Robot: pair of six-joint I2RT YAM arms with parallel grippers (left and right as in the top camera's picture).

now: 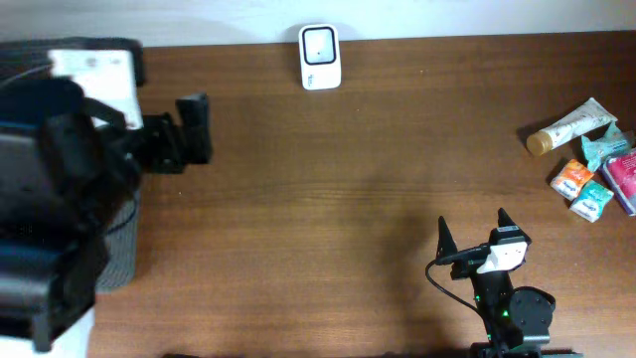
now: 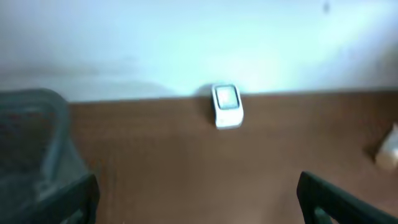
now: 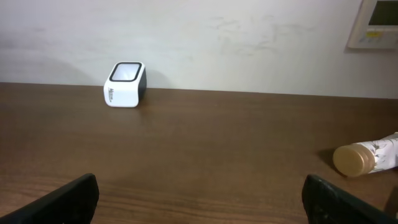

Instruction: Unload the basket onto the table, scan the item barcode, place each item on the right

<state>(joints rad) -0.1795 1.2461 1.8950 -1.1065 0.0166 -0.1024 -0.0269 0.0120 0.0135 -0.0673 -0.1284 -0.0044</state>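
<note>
The fingers (image 3: 62,200) of the right gripper (image 1: 472,227) are standing wide apart and closing on nothing, with only bare wood showing between them in the wrist view; the left gripper (image 1: 197,129) is likewise holding its fingers (image 2: 336,199) spread and empty, hanging over the left side of the table (image 1: 328,209); neither arm is carrying anything. The right gripper is hanging by the near edge, right of centre, and is facing the far wall; the items to be scanned are lying well apart from it at the right edge: a tube (image 1: 573,126) with a tan cap, on its side, and just nearer than it a cluster of small packets (image 1: 594,184), whose barcodes are too small to make out. The scanner (image 1: 319,57), a small white block with a window on its top face, is sitting at the far edge by the wall, around the middle, well apart from both grippers and from the items; a grey bin (image 2: 31,146) is standing at the left, beside the left arm. By my judgement the task is only beginning: nothing is picked; choosing an item, grasping it, carrying it across and turning its barcode to the window are all left to do.
</note>
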